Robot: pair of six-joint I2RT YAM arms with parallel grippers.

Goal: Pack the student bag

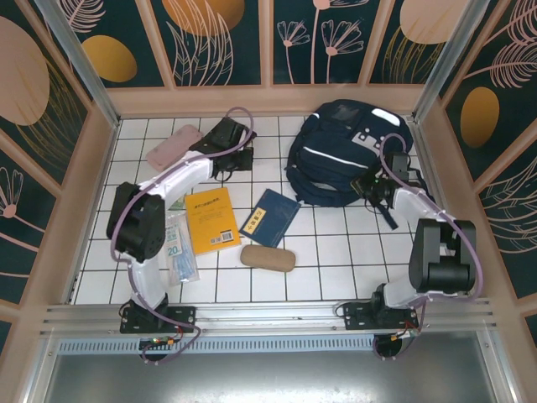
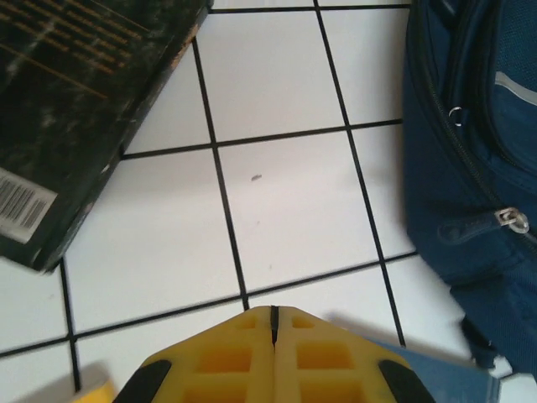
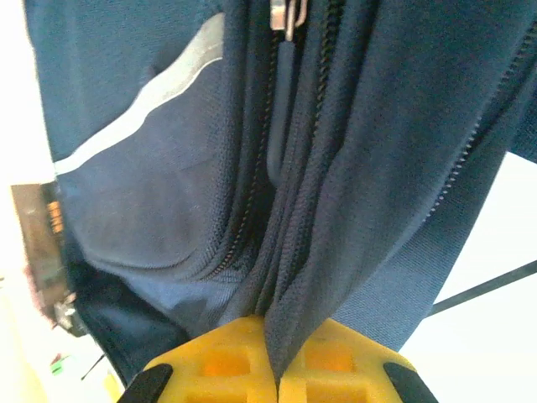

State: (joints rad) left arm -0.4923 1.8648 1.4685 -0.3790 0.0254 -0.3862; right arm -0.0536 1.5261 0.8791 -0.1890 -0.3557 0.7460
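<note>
The student bag (image 1: 336,155), a big navy backpack with white stripes, lies at the back right of the tiled table. My right gripper (image 1: 374,185) sits at its near right edge. In the right wrist view that gripper (image 3: 273,336) is shut on a fold of the student bag's (image 3: 151,168) fabric beside a zipper. My left gripper (image 1: 239,164) hovers left of the bag. Seen from the left wrist, it (image 2: 273,312) is shut with nothing in it, over bare tile, the student bag (image 2: 470,168) to its right.
A dark book (image 2: 75,101) lies ahead-left of the left gripper. On the table lie a pink case (image 1: 174,144), a yellow book (image 1: 211,218), a navy booklet (image 1: 269,217), a tan case (image 1: 268,257) and a plastic packet (image 1: 180,248). Walls enclose the table.
</note>
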